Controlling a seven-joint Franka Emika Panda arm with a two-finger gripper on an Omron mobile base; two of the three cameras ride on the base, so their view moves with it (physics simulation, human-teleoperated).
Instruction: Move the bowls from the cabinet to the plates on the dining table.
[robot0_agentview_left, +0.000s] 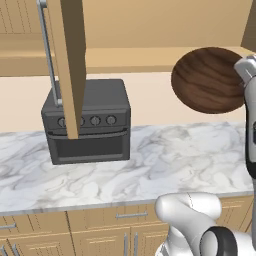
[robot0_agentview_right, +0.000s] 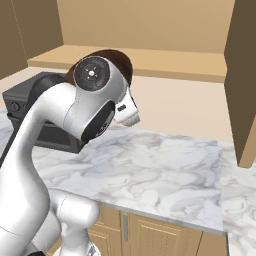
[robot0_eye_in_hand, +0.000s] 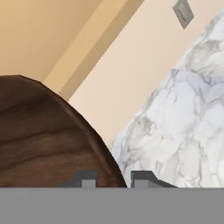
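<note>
**A:** Pincer (robot0_eye_in_hand: 110, 178) state first: both tips stood close together, one either side of the wooden bowl (robot0_eye_in_hand: 48, 140), its dark rim passing down between them. Logged as clamped on the rim.

**B:** Agreed. Bowl position?

**A:** In the air, carried at the hand, well above the marble counter (robot0_agentview_left: 165, 165). In the left base view its grained underside faced the camera, so it hung tilted on edge, not level. In the hand view the body of the bowl spread to the left of the tips, with counter and wall showing to the right.

**B:** Surroundings?

**A:** Black oven (robot0_agentview_left: 87, 122) sat on that counter to the left. Open door of the cabinet (robot0_agentview_left: 70, 60) with its long silver handle (robot0_agentview_left: 48, 55) hung in front of the oven. Bowl was clear of both.

**B:** Plates or dining table?

**A:** Neither noted from these angles. Stone bowl likewise.

**B:** Relation that matters next?

**A:** My judgement: the bowl hung off to one side of a rim grip, so the weight was lopsided; transport would call for care.
</note>
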